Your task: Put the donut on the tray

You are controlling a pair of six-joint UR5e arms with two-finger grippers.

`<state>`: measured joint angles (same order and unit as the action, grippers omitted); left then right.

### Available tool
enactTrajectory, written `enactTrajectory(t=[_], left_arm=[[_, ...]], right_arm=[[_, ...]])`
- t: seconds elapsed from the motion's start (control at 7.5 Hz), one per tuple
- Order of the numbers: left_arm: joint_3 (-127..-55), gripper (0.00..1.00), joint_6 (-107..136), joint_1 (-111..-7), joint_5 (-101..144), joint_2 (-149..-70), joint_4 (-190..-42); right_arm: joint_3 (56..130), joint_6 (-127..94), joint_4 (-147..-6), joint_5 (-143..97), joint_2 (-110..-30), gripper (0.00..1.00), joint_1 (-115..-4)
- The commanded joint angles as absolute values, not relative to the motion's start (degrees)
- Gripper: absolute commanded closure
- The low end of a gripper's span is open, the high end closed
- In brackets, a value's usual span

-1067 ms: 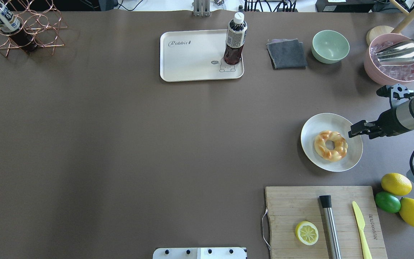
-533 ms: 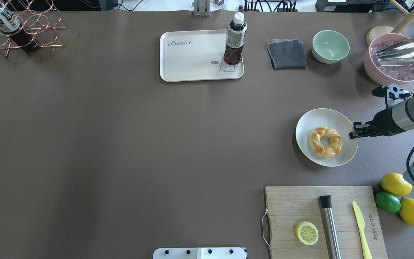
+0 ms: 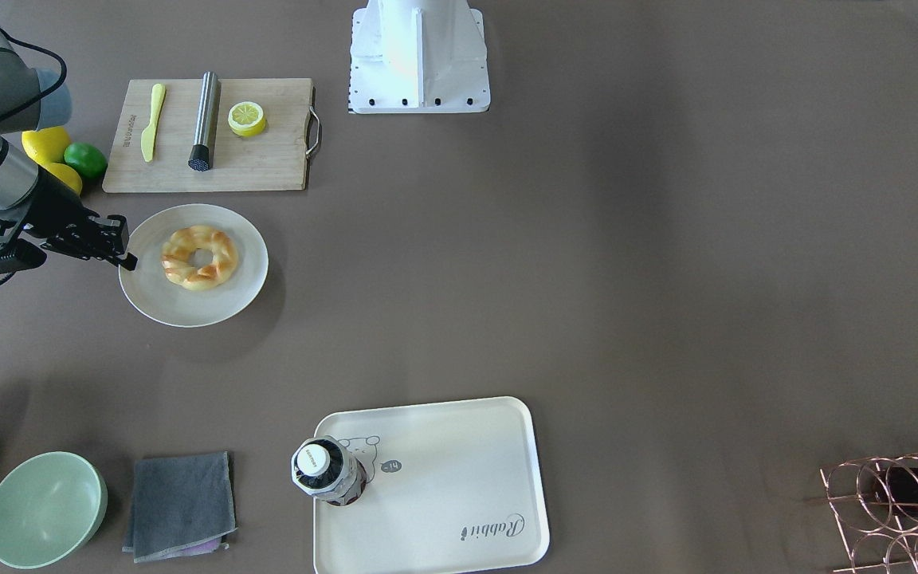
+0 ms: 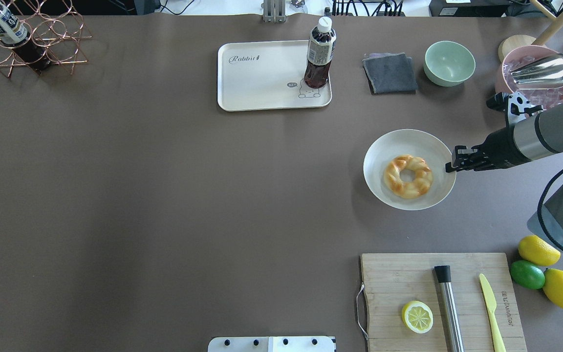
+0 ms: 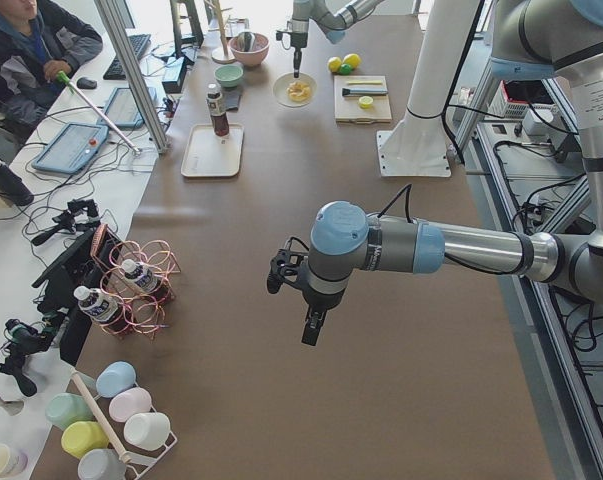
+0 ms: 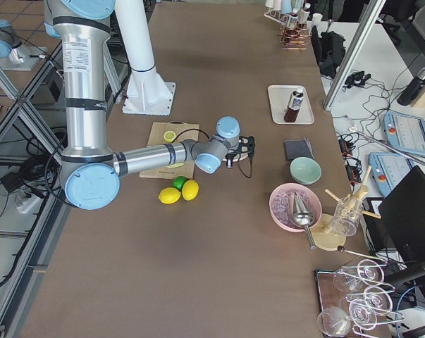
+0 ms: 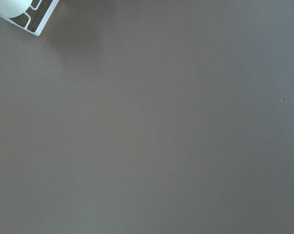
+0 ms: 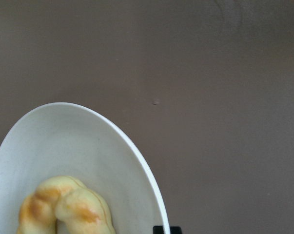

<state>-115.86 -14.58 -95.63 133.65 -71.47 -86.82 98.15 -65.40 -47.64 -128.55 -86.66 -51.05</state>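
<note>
Since a second ago the plate [image 4: 384, 146], donut [image 4: 408, 176] on it, has shifted toward the tray [image 4: 262, 83] at the tabletop's far edge, with the right gripper [image 4: 450, 167] jaws pinching its rim. Carrying seems underway; next the donut must reach the tray. For the left gripper [image 5: 310, 333] jaws, I cannot tell.

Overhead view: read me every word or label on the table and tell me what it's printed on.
"Rabbit": script on the tray, near its far-left corner.
"hi": small speech bubble beside the bear drawing on the tray, barely legible.
cutting board: engraved brand along its right edge, too small to read.
tray bottle: label too small to read.
rack bottle: label too small to read.
</note>
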Motion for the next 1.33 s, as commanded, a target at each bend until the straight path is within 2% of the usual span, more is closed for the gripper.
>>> enactTrajectory(t=[0.0, 0.53, 0.8, 1.2], left_arm=[[-116.3, 0.03, -4.0, -89.5, 139.4, -76.9, -87.3], [-115.9, 0.03, 18.9, -75.7, 144.6, -93.5, -88.8], [-113.5, 0.03, 37.6, -64.6, 143.1, -102.3, -95.8], [-110.0, 0.03, 58.7, -47.0, 130.5, -114.4, -101.4]], right_arm=[[100.8, -76.9, -48.3, -129.1, -80.9, 1.00, -48.4], [105.0, -87.2, -59.0, -125.5, -69.4, 1.00, -42.7], [105.3, -88.5, -64.7, -123.0, -63.7, 1.00, -41.0], [105.6, -88.5, -66.7, -121.5, -62.1, 1.00, -38.9]])
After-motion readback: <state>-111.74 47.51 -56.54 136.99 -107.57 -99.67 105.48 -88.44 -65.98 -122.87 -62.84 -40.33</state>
